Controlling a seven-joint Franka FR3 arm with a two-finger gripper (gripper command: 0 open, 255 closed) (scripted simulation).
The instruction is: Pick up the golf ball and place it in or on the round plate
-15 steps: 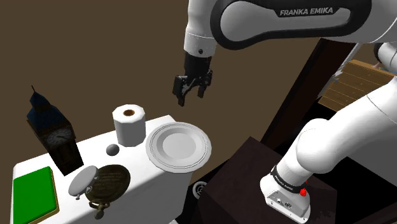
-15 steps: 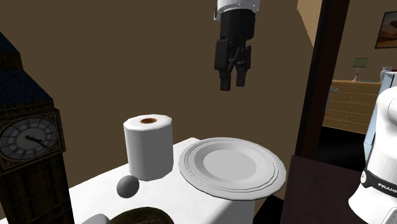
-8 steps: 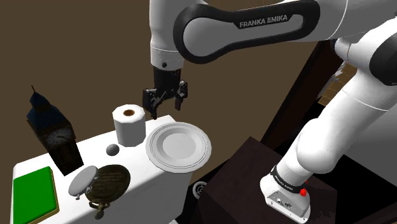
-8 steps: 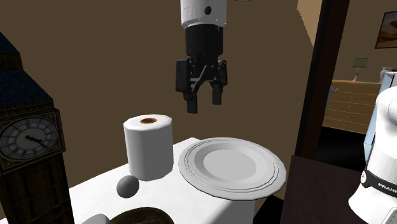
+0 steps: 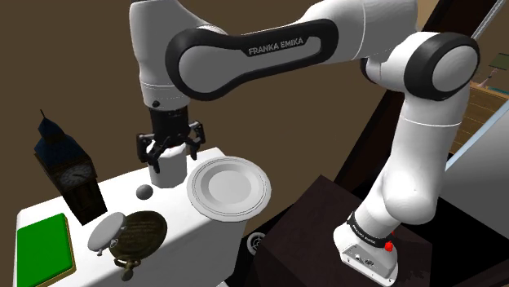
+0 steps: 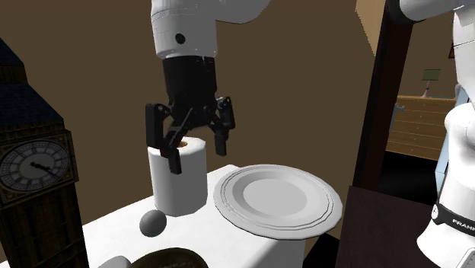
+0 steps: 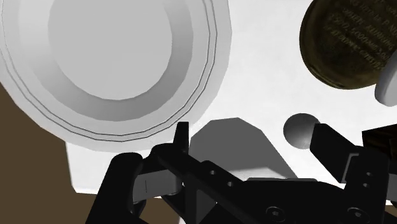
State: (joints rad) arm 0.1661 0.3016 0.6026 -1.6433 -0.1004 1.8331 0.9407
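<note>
Currently: approach step | gripper (image 5: 170,159) wide open, empty, above paper roll (image 5: 167,174) | golf ball (image 5: 144,192) on desk (image 5: 114,194), shoulder view: 9 o'clock of round plate (image 5: 228,187) | next: shift over ball, descend, close.

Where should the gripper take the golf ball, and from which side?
Probably across its middle, coming straight down. The golf ball is a small grey sphere on the white table, so any diameter serves; the paper roll stands close by, so turn the open gripper so that neither finger lands on the roll's side.
</note>
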